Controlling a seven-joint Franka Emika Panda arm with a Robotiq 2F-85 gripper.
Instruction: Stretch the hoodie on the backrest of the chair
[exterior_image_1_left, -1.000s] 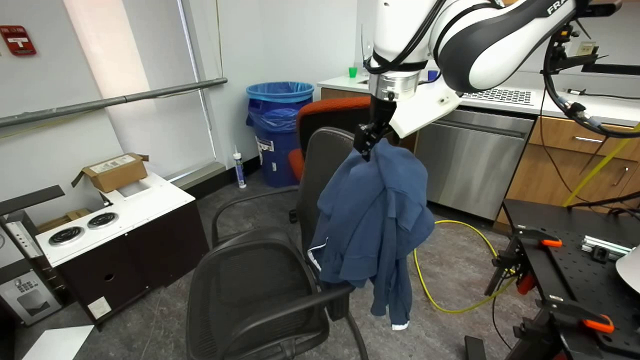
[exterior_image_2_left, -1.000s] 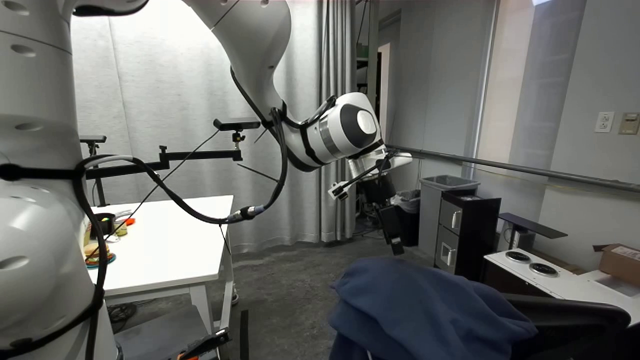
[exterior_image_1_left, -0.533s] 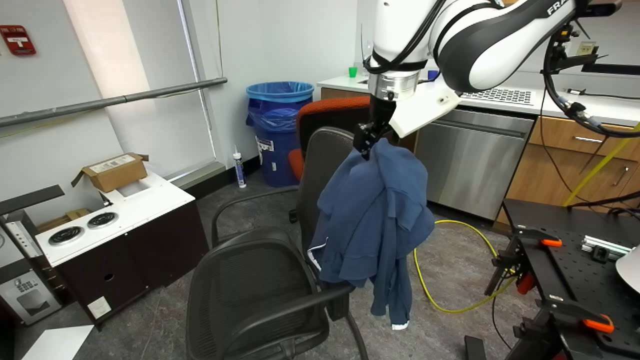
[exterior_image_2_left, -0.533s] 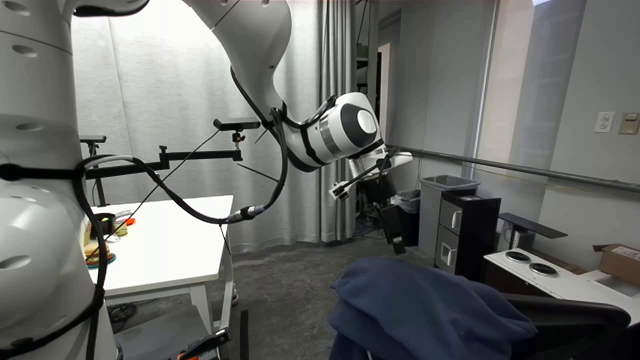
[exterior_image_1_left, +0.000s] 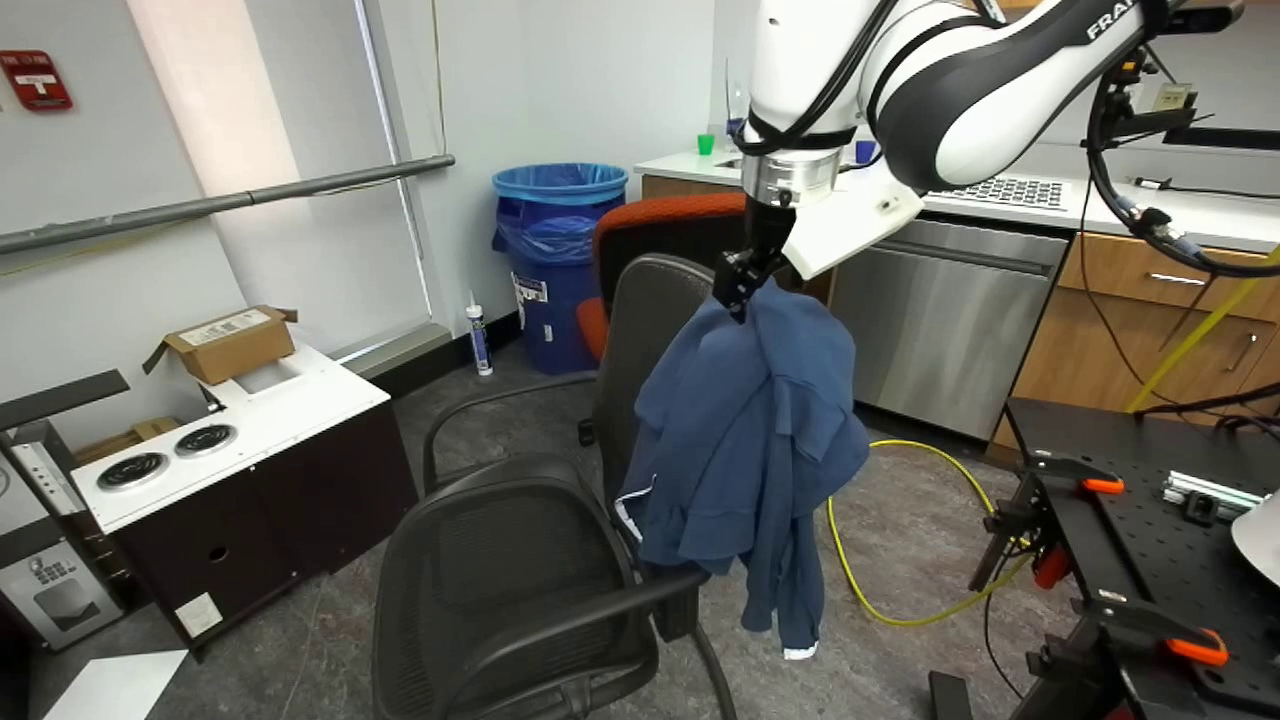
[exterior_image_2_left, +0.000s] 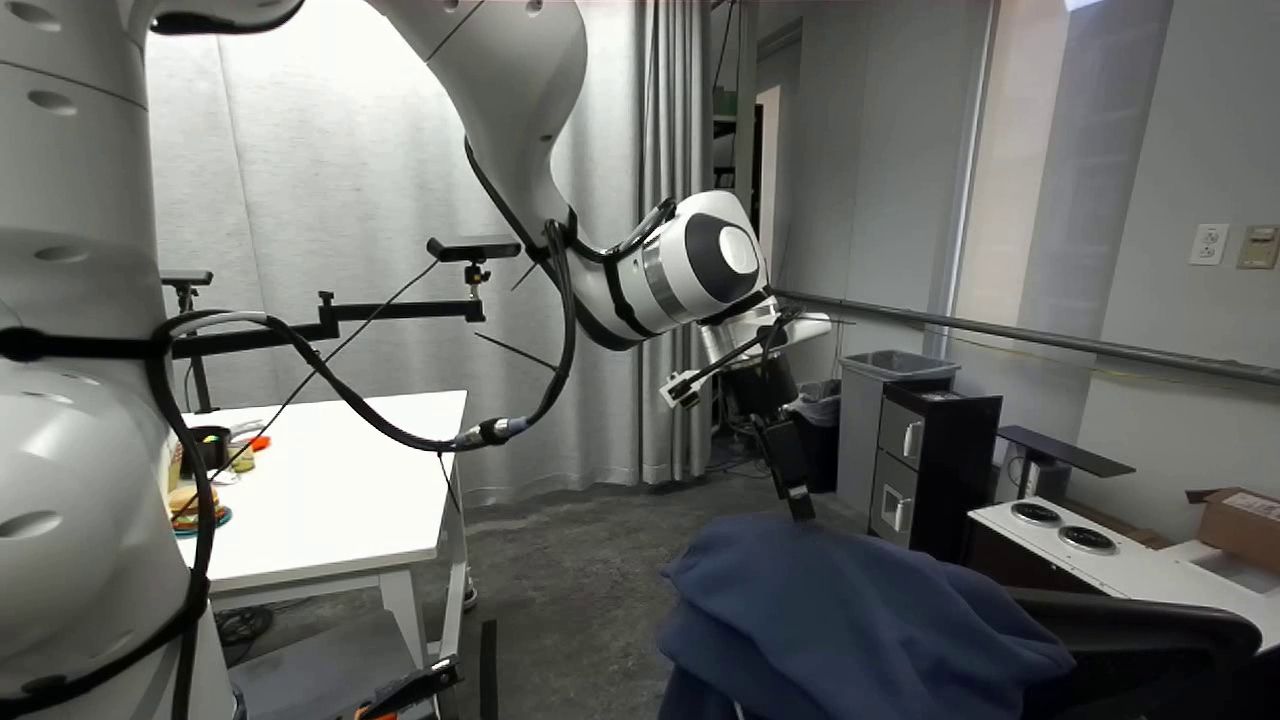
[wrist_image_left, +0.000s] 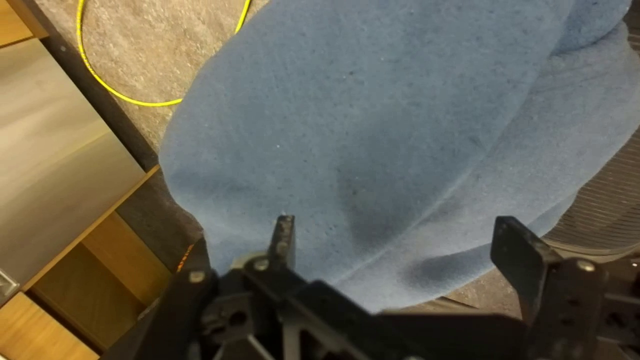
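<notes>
The blue hoodie (exterior_image_1_left: 745, 430) hangs bunched over one side of the black backrest (exterior_image_1_left: 650, 310), its sleeves trailing down. The other part of the backrest's top is bare. The hoodie also shows in an exterior view (exterior_image_2_left: 850, 620) and fills much of the wrist view (wrist_image_left: 350, 125). The black chair (exterior_image_1_left: 510, 560) faces away from the arm. My gripper (exterior_image_1_left: 737, 308) is at the hoodie's top near the backrest. In the wrist view the gripper (wrist_image_left: 395, 225) is open, its fingers wide apart with fabric below and between them. Whether the fingertips (exterior_image_2_left: 802, 512) touch the fabric is unclear.
An orange-backed chair (exterior_image_1_left: 665, 212) stands right behind the black chair. A blue bin (exterior_image_1_left: 560, 270) and a dishwasher (exterior_image_1_left: 940, 310) are behind. A black table (exterior_image_1_left: 1150, 520) with clamps stands at the right. A yellow cable (exterior_image_1_left: 850, 580) lies on the floor.
My gripper has come down slightly toward the hoodie's top and shifted a little to the right in both exterior views. The hoodie and chair have not moved.
</notes>
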